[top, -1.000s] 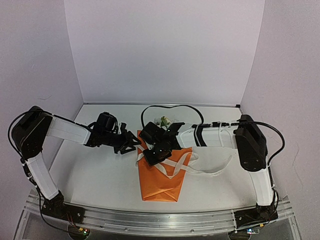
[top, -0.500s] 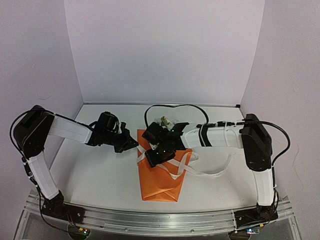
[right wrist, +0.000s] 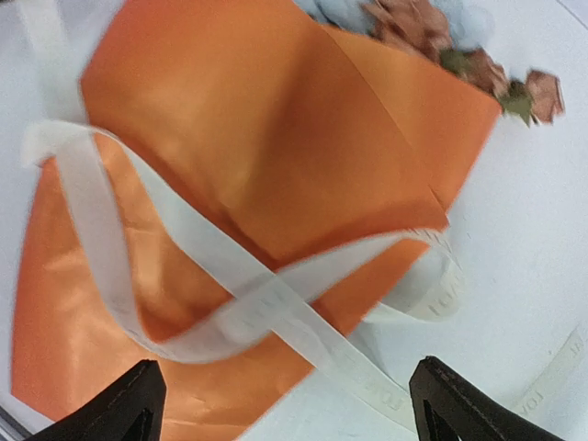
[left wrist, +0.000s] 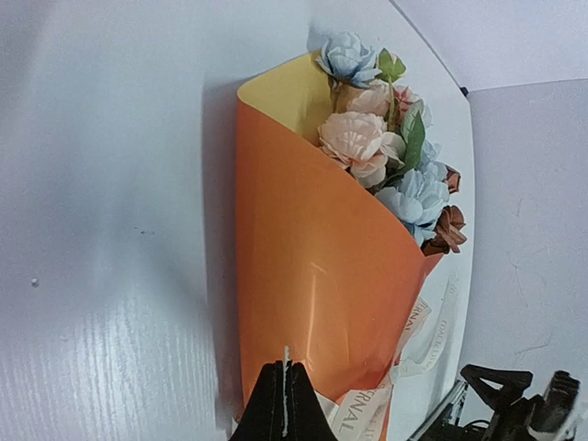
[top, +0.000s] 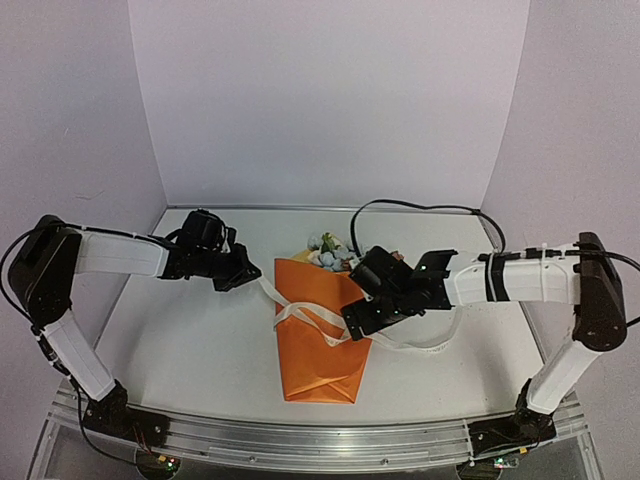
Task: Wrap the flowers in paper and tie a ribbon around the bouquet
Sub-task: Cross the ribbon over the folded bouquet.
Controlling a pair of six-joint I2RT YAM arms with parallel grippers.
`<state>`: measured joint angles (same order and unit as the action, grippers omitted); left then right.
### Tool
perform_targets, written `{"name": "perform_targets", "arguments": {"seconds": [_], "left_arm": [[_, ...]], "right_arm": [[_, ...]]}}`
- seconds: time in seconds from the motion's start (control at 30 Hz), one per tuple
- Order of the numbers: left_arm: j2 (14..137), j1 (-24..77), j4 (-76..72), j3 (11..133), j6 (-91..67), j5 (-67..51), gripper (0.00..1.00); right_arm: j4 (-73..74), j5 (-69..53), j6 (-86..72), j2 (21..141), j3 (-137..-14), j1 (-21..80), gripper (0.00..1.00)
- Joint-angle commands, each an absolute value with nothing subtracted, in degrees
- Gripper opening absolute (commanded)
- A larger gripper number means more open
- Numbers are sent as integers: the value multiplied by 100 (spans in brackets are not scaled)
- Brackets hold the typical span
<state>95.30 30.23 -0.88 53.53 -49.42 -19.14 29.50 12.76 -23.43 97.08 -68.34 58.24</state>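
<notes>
The bouquet (top: 318, 345) lies in the middle of the table, flowers (top: 328, 255) pointing to the back and the orange paper (top: 315, 370) coned around the stems. The cream ribbon (top: 305, 318) crosses loosely over the cone, and one tail trails right on the table. My left gripper (top: 245, 272) sits left of the cone's top, shut on a thin ribbon end; its edge shows between the jaws in the left wrist view (left wrist: 286, 372). My right gripper (top: 362, 318) hovers open at the cone's right edge. In the right wrist view the ribbon (right wrist: 276, 303) crosses the paper (right wrist: 230, 138) ahead of the open gripper (right wrist: 289, 404).
The right arm's black cable (top: 400, 205) arches over the back of the table. Pale walls close in the back and both sides. A metal rail (top: 320, 440) runs along the near edge between the arm bases.
The right gripper opened, let go of the ribbon and moved right off the cone's middle. The left gripper shut on the ribbon end and drew back to the left.
</notes>
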Motion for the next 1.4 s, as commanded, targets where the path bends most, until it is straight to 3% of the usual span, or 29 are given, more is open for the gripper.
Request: {"name": "perform_targets", "arguments": {"seconds": [0.0, 0.23, 0.73, 1.37], "left_arm": [[8881, 2907, 591, 5640, -4542, -1110, 0], [8120, 2709, 1357, 5534, -4329, -125, 0], [7768, 2654, 1485, 5319, -4234, -54, 0], [7618, 2596, 1482, 5115, -4244, 152, 0]], "right_arm": [[2858, 1109, -2493, 9225, -6044, 5322, 94], [3360, 1663, -3371, 8669, -5361, 4935, 91], [4871, 2538, -7148, 8221, -4976, 4437, 82], [4253, 1862, -7871, 9125, -4705, 3807, 64]]}}
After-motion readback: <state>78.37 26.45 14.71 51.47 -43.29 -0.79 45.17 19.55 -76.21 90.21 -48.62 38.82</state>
